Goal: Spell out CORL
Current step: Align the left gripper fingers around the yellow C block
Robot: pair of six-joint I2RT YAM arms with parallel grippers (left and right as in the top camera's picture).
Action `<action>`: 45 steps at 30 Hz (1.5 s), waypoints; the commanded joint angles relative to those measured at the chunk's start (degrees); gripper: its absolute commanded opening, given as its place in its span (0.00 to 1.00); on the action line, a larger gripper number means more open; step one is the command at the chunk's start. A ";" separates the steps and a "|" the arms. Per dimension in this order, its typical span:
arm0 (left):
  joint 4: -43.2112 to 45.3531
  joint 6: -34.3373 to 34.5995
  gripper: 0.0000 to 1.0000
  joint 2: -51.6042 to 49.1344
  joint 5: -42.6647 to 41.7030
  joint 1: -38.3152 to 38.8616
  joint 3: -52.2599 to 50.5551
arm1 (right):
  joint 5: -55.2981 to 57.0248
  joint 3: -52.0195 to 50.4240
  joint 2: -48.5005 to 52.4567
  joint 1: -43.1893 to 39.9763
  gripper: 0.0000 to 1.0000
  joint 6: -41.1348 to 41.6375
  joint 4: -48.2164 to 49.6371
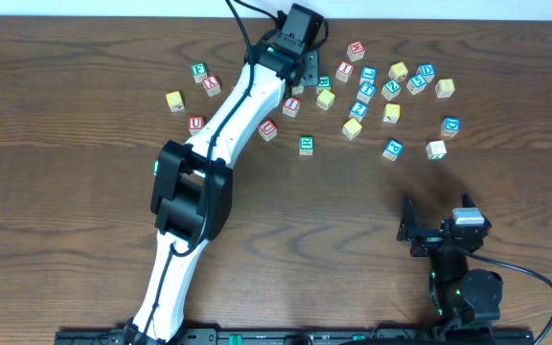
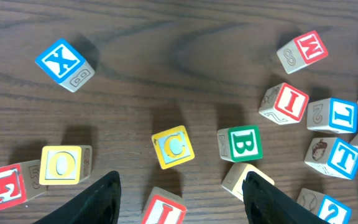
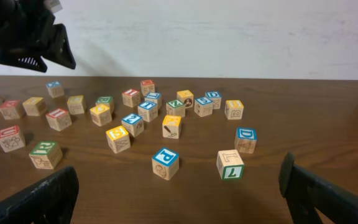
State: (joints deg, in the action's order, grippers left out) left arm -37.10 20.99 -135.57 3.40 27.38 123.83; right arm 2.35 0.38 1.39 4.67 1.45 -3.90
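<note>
Yellow-faced wooden C cube (image 2: 173,147) on table (image 2: 166,62), letter askew, at 12 o'clock from left fingers (image 2: 104,194), spread, empty; right fingers (image 3: 328,194) wide apart.

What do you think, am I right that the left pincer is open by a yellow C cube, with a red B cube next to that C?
Not quite: the left wrist view shows the B cube next to the yellow C cube is green, not red. The left pincer is indeed open by that C.
</note>
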 commanded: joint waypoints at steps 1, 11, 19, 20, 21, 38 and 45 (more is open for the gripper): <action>-0.22 0.33 0.62 -1.44 1.16 -0.37 1.33 | 0.07 -0.07 -0.26 -0.28 0.99 -0.24 -0.20; 0.26 0.42 0.63 -3.06 1.18 -0.48 1.33 | 0.07 -0.07 -0.26 -0.28 0.99 -0.24 -0.20; 0.39 1.01 0.62 -5.79 1.16 -0.46 1.31 | 0.07 -0.07 -0.26 -0.28 0.99 -0.24 -0.20; 0.46 1.03 0.63 -5.79 1.16 -0.46 1.29 | 0.07 -0.07 -0.26 -0.28 0.99 -0.24 -0.20; 0.70 1.03 0.63 -5.79 1.16 -0.46 1.29 | 0.07 -0.07 -0.26 -0.28 0.99 -0.24 -0.20; 3.37 2.71 0.62 -8.48 1.18 -0.46 1.29 | 0.07 -0.07 -0.26 -0.28 0.99 -0.24 -0.20; 4.85 2.71 0.62 -8.48 1.18 -0.46 1.29 | 0.09 -0.07 -0.26 -0.28 0.99 -0.24 -0.20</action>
State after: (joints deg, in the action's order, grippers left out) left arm -32.53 22.94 -143.81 3.40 27.11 123.85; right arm 2.35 0.38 1.39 4.67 1.45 -3.90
